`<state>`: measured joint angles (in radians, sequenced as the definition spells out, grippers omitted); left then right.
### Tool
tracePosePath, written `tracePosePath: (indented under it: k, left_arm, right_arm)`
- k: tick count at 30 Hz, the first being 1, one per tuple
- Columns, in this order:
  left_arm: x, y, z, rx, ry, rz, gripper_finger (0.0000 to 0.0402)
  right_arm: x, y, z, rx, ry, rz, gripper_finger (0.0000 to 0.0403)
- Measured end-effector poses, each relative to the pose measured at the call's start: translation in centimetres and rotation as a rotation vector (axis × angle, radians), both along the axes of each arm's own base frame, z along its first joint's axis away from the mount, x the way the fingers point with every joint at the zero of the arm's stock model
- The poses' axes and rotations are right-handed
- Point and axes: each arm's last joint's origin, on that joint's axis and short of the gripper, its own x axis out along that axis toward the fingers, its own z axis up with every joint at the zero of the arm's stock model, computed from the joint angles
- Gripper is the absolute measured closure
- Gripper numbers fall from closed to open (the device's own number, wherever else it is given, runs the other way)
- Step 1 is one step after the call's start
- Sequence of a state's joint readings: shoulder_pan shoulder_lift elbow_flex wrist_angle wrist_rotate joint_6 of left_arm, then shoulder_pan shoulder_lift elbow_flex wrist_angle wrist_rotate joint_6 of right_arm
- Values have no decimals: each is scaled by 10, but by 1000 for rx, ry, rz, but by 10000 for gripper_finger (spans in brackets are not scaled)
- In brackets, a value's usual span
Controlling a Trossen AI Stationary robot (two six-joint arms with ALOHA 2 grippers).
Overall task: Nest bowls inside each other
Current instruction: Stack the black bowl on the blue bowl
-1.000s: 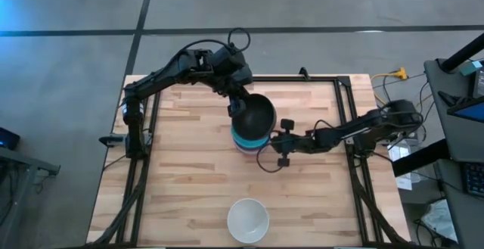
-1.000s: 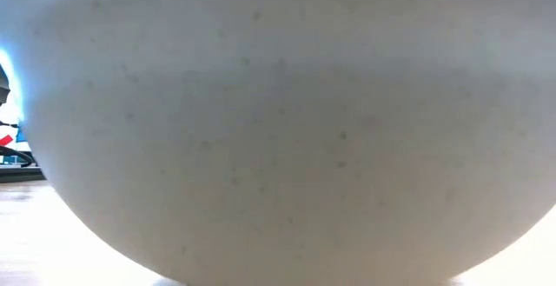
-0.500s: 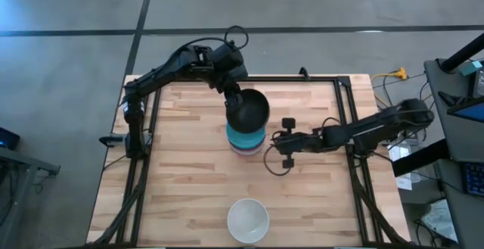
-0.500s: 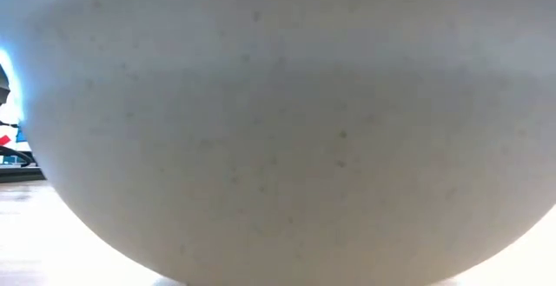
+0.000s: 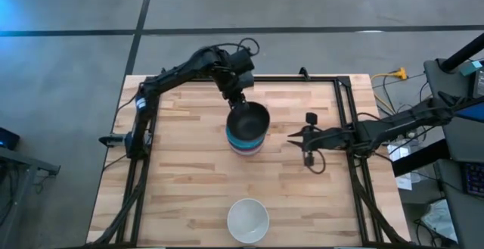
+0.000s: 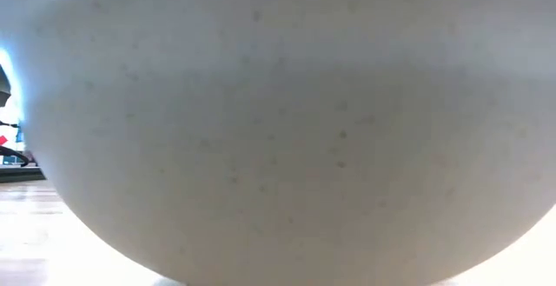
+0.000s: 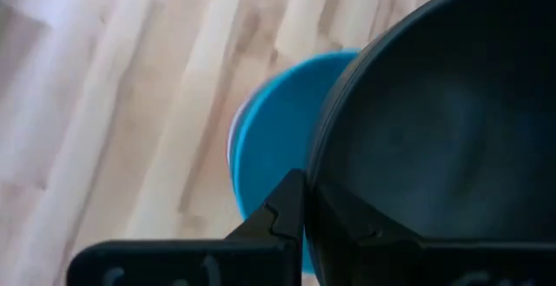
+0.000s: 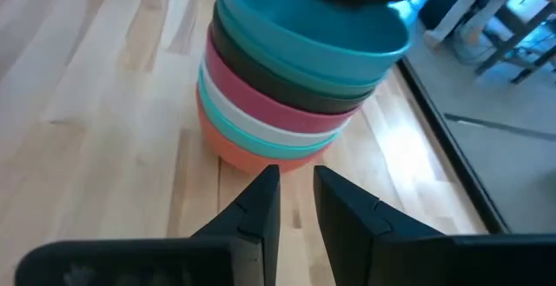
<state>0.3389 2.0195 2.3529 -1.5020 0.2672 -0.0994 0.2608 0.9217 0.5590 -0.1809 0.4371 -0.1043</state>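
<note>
**Seating the black bowl on the stack**

Lowering a black bowl (image 5: 249,118) onto the stack of nested bowls (image 5: 245,139) at the centre of the high view, the left gripper (image 5: 239,101) pinches the bowl's far rim, one finger inside and one outside. From the left wrist, the bowl sits off-centre over the blue bowl (image 7: 271,138) beneath it. To do this well, I judge the bowl should be centred and levelled before the fingers part, then released straight down so nothing tips. The right gripper (image 5: 308,143) waits at centre right, apart from the stack, fingers nearly closed on nothing. A white bowl (image 5: 248,220) remains at the bottom centre, still to be added.
</note>
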Motion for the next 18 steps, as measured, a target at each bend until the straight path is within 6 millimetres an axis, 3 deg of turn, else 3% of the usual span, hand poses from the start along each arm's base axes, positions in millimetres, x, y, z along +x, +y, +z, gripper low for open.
tracePosePath:
  k: [8, 18]
  left_arm:
    - [8, 5, -17, 11, 85, 16, 402]
    - [13, 7, -23, 56, 100, 28, 402]
  right_arm:
    - [-19, -5, 0, 10, -62, -11, 335]
    - [-18, -5, -2, 8, -57, -10, 335]
